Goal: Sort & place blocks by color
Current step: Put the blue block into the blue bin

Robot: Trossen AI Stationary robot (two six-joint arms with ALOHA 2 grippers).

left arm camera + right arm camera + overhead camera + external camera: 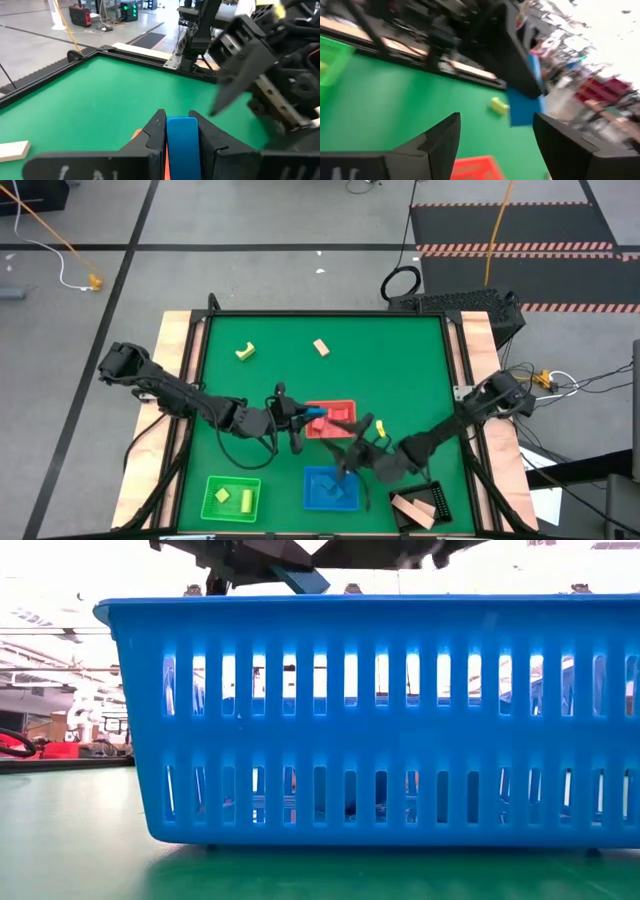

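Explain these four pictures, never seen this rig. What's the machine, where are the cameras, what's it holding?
Two robot arms work at a green table, sorting blocks by color. One camera looks down from overhead, one sits at table level in front of the blue tray, and one rides each wrist. The left pincer is shut on a blue block, above the red tray. The right pincer is open and empty, near the blue tray. A green tray holds yellow blocks; a yellow block and a tan block lie loose.
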